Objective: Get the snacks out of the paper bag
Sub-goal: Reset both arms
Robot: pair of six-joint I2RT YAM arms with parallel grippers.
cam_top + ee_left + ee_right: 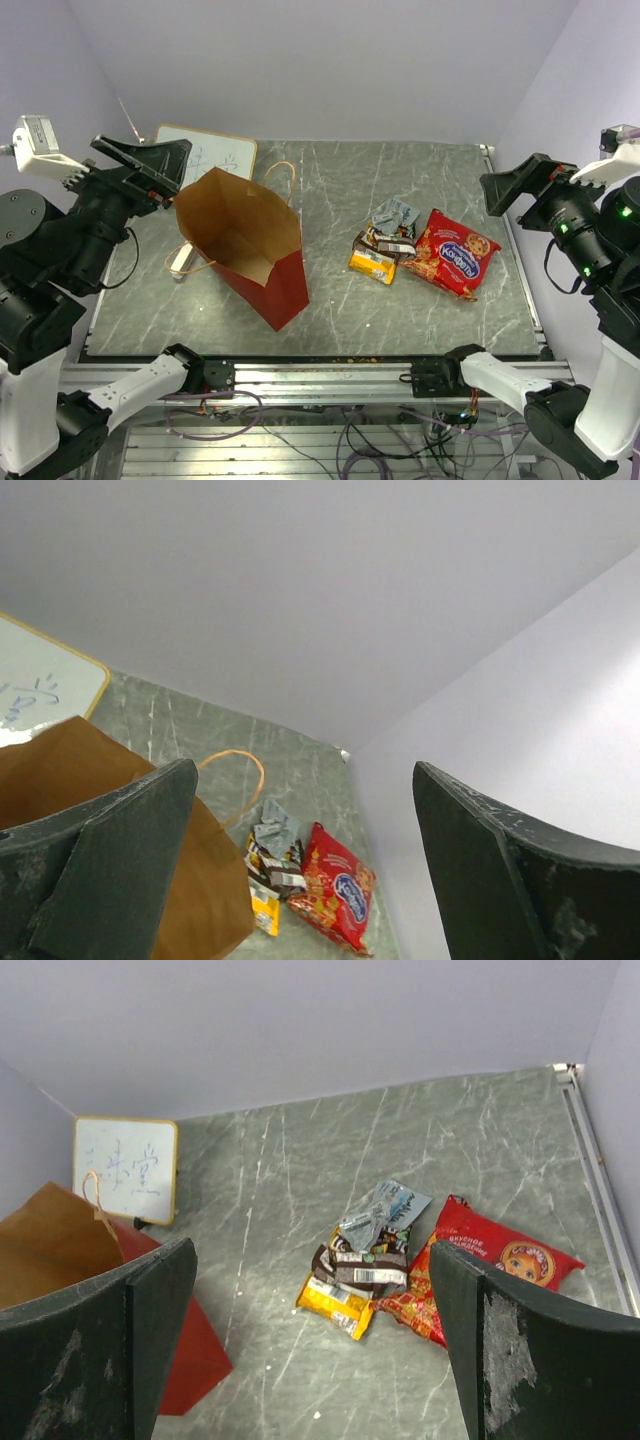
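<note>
The red paper bag (250, 250) stands upright at centre left, its brown inside open upward; it also shows in the left wrist view (210, 890) and the right wrist view (190, 1360). The snacks lie in a pile right of it: a large red crinkly bag (452, 252) (335, 900) (500, 1260), an orange-yellow packet (372, 264) (338, 1303), a dark bar (390, 243) (365, 1265) and a grey-white wrapper (395, 216) (385, 1210). My left gripper (150, 160) is open, raised above the bag's far-left side. My right gripper (520, 190) is open, raised at the far right.
A white-faced board with a tan frame (205, 150) lies at the back left behind the bag. A small tan object (182, 262) lies by the bag's left side. A metal rail (520, 260) runs along the table's right edge. Walls close the back and sides.
</note>
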